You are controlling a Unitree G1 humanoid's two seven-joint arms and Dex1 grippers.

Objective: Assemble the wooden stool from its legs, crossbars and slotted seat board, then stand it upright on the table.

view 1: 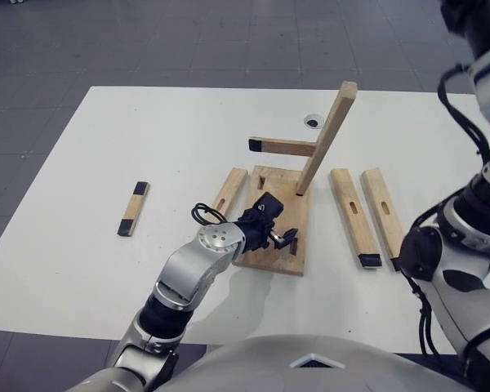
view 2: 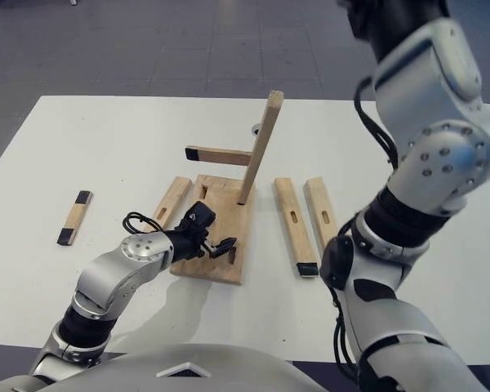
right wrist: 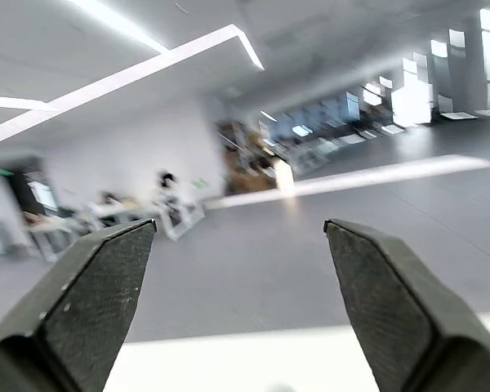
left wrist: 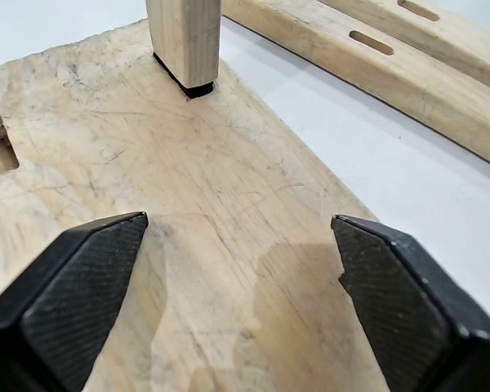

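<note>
The slotted seat board [view 1: 271, 233] lies flat in the middle of the white table. One leg [view 1: 327, 137] stands tilted in the board's far right slot, seen close up as its foot [left wrist: 184, 41]. A black-tipped crossbar [view 1: 283, 147] sticks out sideways from that leg. My left gripper [view 1: 284, 238] hovers open low over the board's near part, its pads [left wrist: 73, 302] wide apart with bare wood between them. My right gripper [right wrist: 241, 294] is open, raised high and faces the room. Two slotted legs [view 1: 349, 206] [view 1: 382, 214] lie right of the board and another leg [view 1: 230, 189] lies at its left.
A short crossbar with black ends [view 1: 133, 209] lies alone on the table's left side. A round cable hole [view 1: 313, 122] sits near the far edge behind the standing leg. My right arm [view 1: 465, 237] hangs over the table's right side.
</note>
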